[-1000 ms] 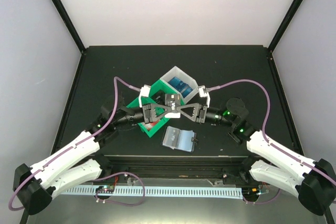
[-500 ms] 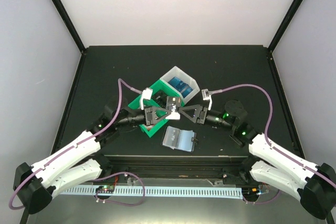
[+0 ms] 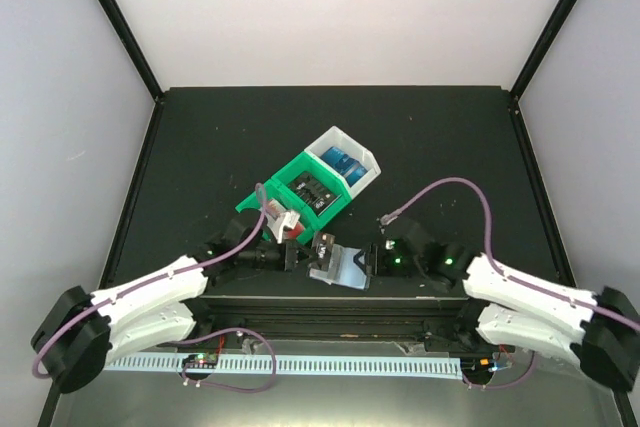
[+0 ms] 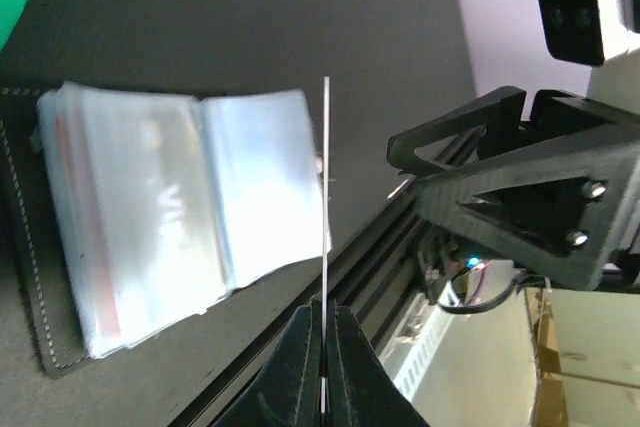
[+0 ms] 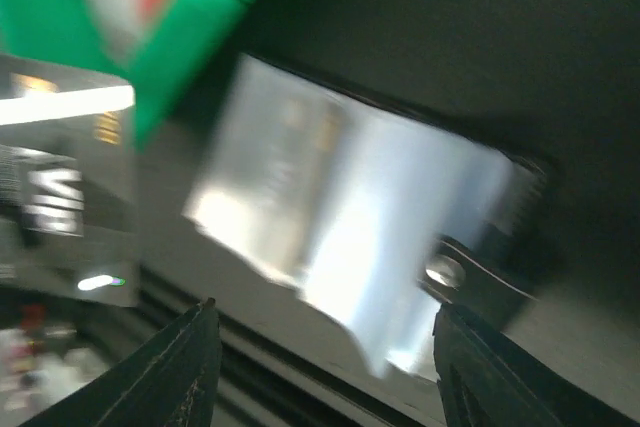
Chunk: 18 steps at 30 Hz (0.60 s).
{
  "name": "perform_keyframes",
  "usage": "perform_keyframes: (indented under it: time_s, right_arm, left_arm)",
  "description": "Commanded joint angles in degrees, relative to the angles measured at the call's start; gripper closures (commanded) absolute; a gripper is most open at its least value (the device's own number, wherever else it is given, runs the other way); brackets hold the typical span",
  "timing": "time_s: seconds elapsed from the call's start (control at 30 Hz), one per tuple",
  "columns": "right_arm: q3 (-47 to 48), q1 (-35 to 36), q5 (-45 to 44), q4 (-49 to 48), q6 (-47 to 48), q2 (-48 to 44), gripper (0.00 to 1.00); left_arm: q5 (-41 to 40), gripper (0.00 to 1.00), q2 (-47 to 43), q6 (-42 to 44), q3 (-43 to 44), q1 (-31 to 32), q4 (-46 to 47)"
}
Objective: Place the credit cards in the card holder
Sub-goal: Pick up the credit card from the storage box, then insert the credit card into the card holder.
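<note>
Left gripper (image 4: 322, 319) is clamping a card (image 4: 325, 197) edge-on beside the open holder (image 4: 150, 217) on the table (image 3: 450, 137), needing square alignment with a slot, while the right gripper (image 5: 325, 332) is hovering nearby, jaws spread.

Motion blur smears the card holder (image 5: 340, 207); details probably unreadable.

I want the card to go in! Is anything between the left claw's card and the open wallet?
Nothing visible. The card in the left claw is close to the open card holder; the right claw is not between them.
</note>
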State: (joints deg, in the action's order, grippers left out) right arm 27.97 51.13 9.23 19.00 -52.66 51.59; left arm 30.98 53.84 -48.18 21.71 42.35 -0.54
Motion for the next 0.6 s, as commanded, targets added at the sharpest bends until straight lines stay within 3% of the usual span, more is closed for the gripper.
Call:
perform_keyframes:
  time_s: [0.0, 0.13, 0.27, 0.57]
  right_arm:
    - [6.0, 7.4, -17.9, 14.0, -2.9, 9.9, 0.4]
    - [11.5, 12.1, -24.5, 20.7, -7.7, 20.2, 0.41]
    - [14.4, 14.0, -25.2, 21.2, -8.6, 27.3, 0.42]
    - [16.8, 14.4, -24.3, 23.0, -10.6, 34.5, 0.46]
  left_arm:
    - [-0.9, 0.98, 3.7, -0.9, -1.4, 1.9, 8.6]
    - [-1.6, 0.98, 9.3, -3.6, -4.0, 3.7, 16.6]
    - [-2.0, 0.98, 13.8, -5.6, -5.1, 4.9, 22.7]
    - [-3.3, 0.98, 22.1, -7.7, -5.7, 5.7, 28.9]
